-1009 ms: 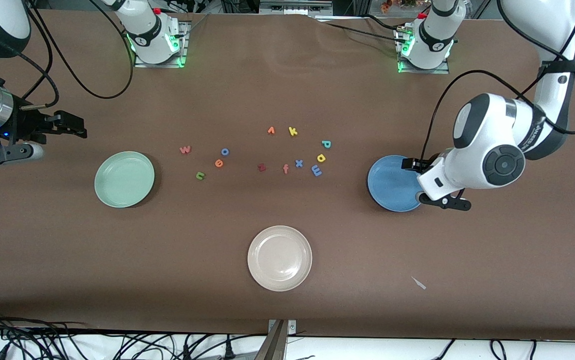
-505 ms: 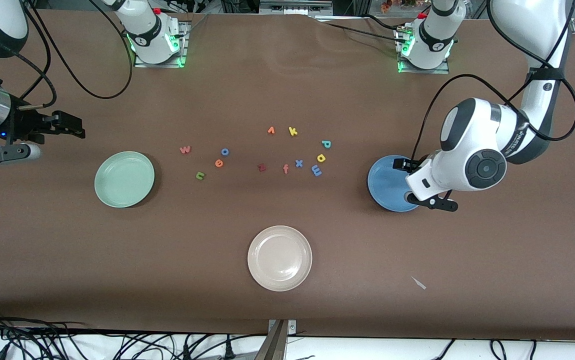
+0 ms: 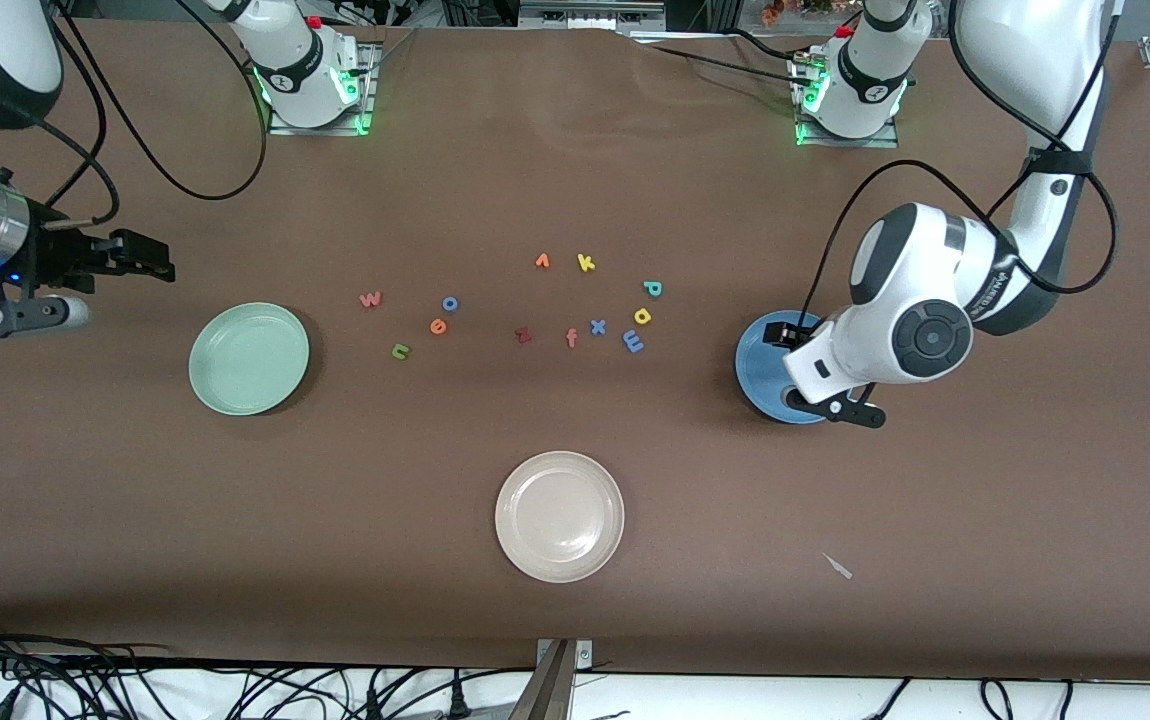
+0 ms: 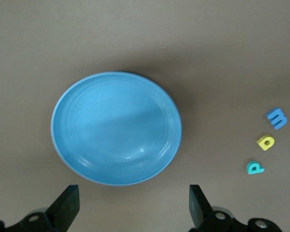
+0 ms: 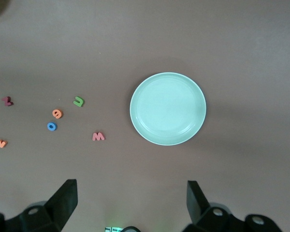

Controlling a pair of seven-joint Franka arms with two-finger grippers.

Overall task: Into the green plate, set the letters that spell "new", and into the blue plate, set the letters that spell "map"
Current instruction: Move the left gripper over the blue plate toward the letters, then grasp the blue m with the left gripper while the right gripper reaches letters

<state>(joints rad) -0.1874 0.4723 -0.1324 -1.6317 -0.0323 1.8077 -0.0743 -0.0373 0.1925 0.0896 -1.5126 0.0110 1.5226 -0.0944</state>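
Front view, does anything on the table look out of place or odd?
One thing: a small pale scrap lies alone on the brown table, nearer the front camera than the blue plate. It looks like stray debris, not a letter.

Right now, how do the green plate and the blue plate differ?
The green plate is pale mint and fully in view at the right arm's end of the table; the blue plate is mid-blue, partly covered by the left arm, at the left arm's end. Both are round, shallow, empty and about the same size.
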